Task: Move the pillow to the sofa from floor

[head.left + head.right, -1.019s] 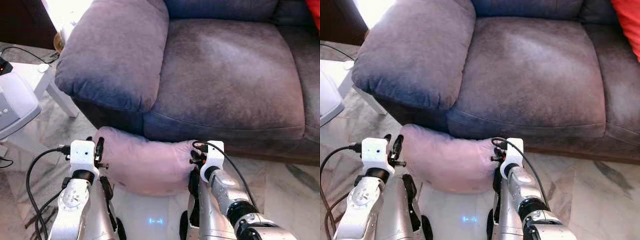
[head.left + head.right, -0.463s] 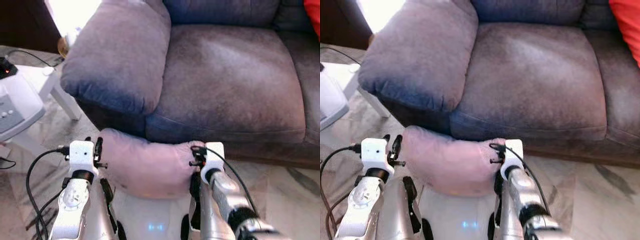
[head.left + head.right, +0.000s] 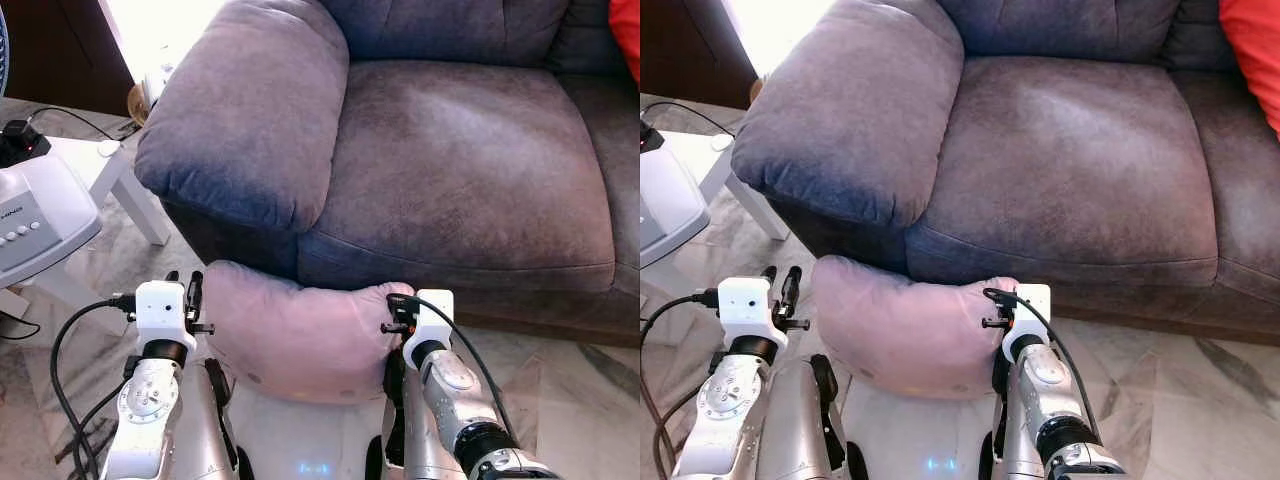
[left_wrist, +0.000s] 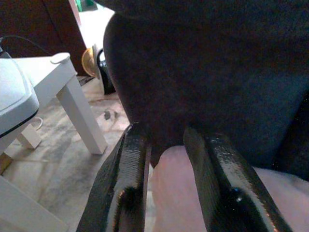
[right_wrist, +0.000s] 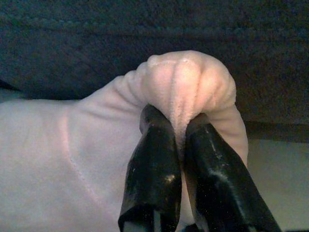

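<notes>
The pink pillow sits low in front of the sofa, just under the front edge of the seat and below the big armrest; the marble floor is right beneath it; I cannot tell if the pillow touches the floor.

The right gripper is at the pillow's right corner; its two black fingers are squeezed almost together, with a bunched fold of the pink cloth pinched tight between them.

The left gripper is at the pillow's left end; its fingers are a little way apart, and the pink edge of the pillow is beside the right-hand finger, outside the gap; I cannot tell if they press on it.

A white side table stands to the left of the sofa; a white box with buttons is near it.
</notes>
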You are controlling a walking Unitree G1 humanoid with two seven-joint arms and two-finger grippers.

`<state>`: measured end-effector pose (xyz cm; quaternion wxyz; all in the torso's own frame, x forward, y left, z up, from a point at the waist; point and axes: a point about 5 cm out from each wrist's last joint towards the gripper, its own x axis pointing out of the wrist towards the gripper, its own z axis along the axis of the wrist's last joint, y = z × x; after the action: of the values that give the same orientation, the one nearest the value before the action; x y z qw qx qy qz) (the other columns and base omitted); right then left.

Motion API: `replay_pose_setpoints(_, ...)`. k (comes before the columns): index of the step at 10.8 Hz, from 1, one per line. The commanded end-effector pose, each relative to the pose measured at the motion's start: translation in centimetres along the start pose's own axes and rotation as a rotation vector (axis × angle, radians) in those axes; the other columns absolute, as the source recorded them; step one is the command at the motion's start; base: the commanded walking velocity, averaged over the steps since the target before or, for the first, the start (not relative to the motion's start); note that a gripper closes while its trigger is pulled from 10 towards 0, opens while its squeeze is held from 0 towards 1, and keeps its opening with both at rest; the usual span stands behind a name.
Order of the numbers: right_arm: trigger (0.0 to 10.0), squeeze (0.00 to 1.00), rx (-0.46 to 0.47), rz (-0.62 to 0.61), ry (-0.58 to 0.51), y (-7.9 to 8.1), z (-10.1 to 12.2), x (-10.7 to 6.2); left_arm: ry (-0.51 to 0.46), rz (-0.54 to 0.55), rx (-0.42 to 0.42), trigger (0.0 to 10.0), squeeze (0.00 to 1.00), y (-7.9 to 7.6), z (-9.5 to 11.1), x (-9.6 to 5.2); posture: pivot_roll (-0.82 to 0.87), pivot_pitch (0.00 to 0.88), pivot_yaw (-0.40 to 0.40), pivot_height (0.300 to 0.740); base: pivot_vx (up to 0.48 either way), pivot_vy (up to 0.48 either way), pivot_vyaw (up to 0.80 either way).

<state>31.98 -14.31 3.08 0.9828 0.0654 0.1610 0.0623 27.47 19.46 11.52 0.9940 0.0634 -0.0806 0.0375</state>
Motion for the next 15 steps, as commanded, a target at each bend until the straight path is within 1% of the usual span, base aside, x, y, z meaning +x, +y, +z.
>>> replay_pose_setpoints(1, 10.0, 0.0, -0.03, 0.035, -0.228, 0.7, 4.4, 0.5, 0.021, 0.018, -0.008, 10.0, 0.0, 0.3, -0.7, -0.4, 0.14, 0.126, -0.028, 0.472, 0.0, 0.0, 0.0)
replay_pose_setpoints(3, 10.0, 0.0, -0.039, 0.026, -0.212, 0.5, 3.8, 0.4, 0.007, 0.007, -0.019, 10.0, 0.0, 0.1, -0.5, -0.5, 0.15, 0.118, -0.024, 0.472, 0.0, 0.0, 0.0)
replay_pose_setpoints(5, 10.0, 0.0, -0.039, 0.031, -0.223, 0.8, 3.8, 0.4, 0.002, 0.006, -0.014, 10.0, 0.0, 0.4, -0.4, -0.3, 0.14, 0.107, -0.018, 0.472, 0.0, 0.0, 0.0)
replay_pose_setpoints(8, 10.0, 0.0, -0.045, 0.027, -0.224, 0.6, 3.8, 0.3, -0.002, -0.002, -0.022, 10.0, 0.0, 0.0, -0.5, -0.4, 0.14, 0.099, -0.023, 0.472, 0.0, 0.0, 0.0)
replay_pose_setpoints(9, 10.0, 0.0, -0.042, 0.028, -0.241, 0.5, 4.1, 0.2, 0.0, 0.0, -0.02, 10.0, 0.0, 0.0, -0.6, -0.5, 0.14, 0.102, -0.026, 0.472, 0.0, 0.0, 0.0)
replay_pose_setpoints(10, 10.0, 0.0, -0.063, 0.031, -0.248, 0.4, 3.9, -0.1, 0.001, 0.002, -0.018, 10.0, 0.0, 0.0, -0.6, -0.5, 0.14, 0.104, -0.026, 0.472, 0.0, 0.0, 0.0)
replay_pose_setpoints(12, 10.0, 0.0, -0.13, 0.041, -0.243, -0.2, 2.1, -2.0, 0.002, 0.008, -0.014, 10.0, 0.0, 0.3, -0.6, -0.4, 0.13, 0.118, -0.022, 0.472, 0.0, 0.0, 0.0)
replay_pose_setpoints(13, 10.0, 0.0, -0.163, 0.055, -0.252, -0.2, 1.7, -2.7, 0.0, 0.011, -0.013, 10.0, 0.0, 0.4, -0.6, -0.4, 0.13, 0.119, -0.023, 0.472, 0.0, 0.0, 0.0)
replay_pose_setpoints(14, 10.0, 0.0, -0.166, 0.069, -0.262, 0.0, 1.8, -3.4, -0.002, 0.013, -0.012, 10.0, 0.0, 0.4, -0.5, -0.3, 0.12, 0.12, -0.021, 0.472, 0.0, 0.0, 0.0)
replay_pose_setpoints(15, 10.0, 0.0, -0.169, 0.076, -0.266, 0.1, 2.0, -3.6, -0.004, 0.012, -0.013, 10.0, 0.0, 0.4, -0.5, -0.2, 0.12, 0.12, -0.02, 0.472, 0.0, 0.0, 0.0)
